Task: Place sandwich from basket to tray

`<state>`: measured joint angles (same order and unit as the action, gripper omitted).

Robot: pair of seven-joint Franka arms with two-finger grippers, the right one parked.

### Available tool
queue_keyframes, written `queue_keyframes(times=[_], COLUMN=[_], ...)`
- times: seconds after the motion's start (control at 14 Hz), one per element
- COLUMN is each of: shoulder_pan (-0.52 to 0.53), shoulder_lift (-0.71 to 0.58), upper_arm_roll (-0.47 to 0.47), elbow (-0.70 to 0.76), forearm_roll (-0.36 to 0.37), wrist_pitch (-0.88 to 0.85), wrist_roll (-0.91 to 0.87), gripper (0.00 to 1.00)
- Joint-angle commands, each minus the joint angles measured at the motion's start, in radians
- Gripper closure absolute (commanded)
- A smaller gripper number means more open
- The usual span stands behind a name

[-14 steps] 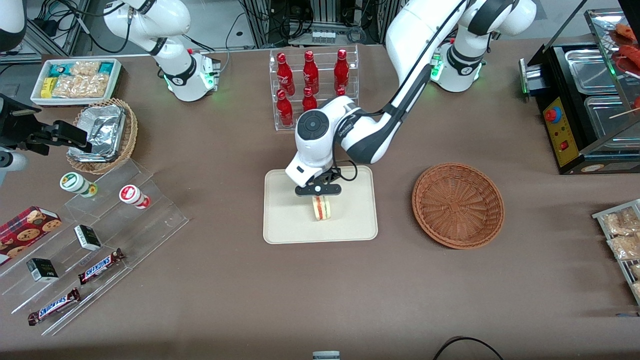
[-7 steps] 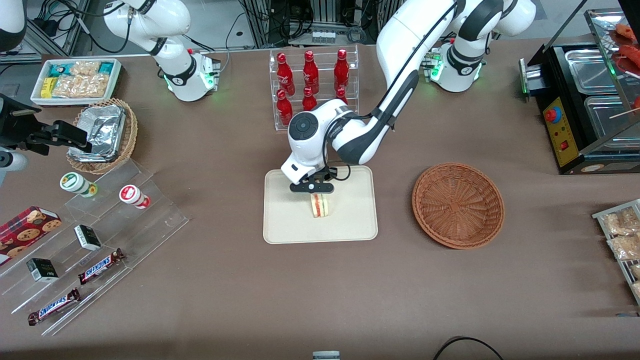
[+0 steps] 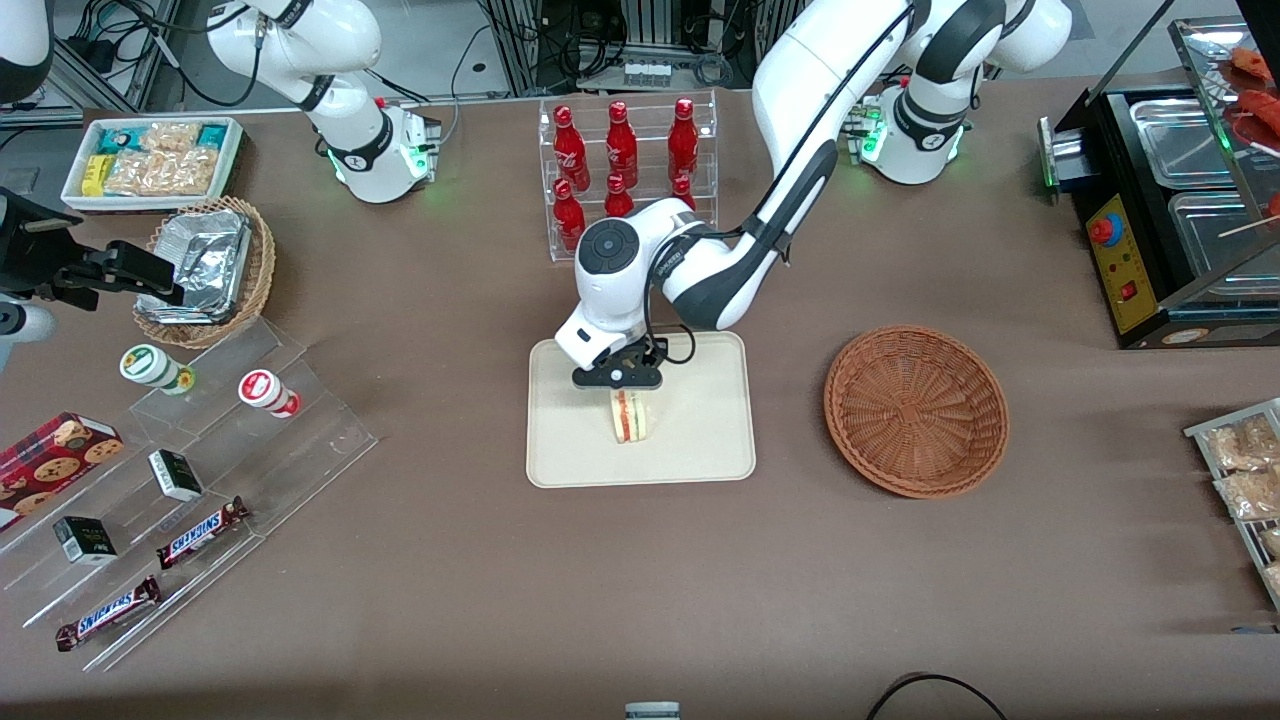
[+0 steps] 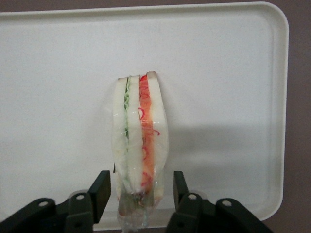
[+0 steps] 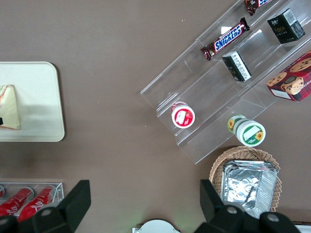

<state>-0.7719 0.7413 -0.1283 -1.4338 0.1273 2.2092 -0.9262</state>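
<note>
White bread shows on the sandwich (image 4: 140, 141), which stands on its edge on the tray (image 3: 700, 440), well apart from the basket (image 3: 916, 410). The hand (image 4: 138, 191) sits just above it, its fingers (image 4: 100, 190) a little apart on both sides with thin gaps. This looks like the letting-go step. Next, I think, it must lift straight up without knocking the sandwich over. The sandwich is in view between the fingers.

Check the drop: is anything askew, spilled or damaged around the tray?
Nothing stands out. The sandwich stands on edge on the tray, wrapper intact, between the open gripper. The basket sits upright beside the tray.
</note>
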Motion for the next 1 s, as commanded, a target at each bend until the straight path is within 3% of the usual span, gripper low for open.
queue_keyframes(times=[0.0,0.21,0.36,0.71,0.93], shoulder_pan=[-0.009,-0.001,0.043,0.201,0.331], shoulder_lift=[-0.042,-0.137,-0.198,-0.351,-0.459], upper_arm_roll=[0.009,0.007,0.010,0.013,0.015], elbow=[0.004,0.004,0.004,-0.037,-0.111], forearm_roll=[0.005,0.000,-0.050,-0.044,-0.040], wrist_pitch=[-0.058,-0.240,-0.350,-0.414,-0.424], wrist_roll=[-0.026,-0.022,-0.016,0.001,0.099], gripper=[0.00,0.00,0.00,0.00,0.00])
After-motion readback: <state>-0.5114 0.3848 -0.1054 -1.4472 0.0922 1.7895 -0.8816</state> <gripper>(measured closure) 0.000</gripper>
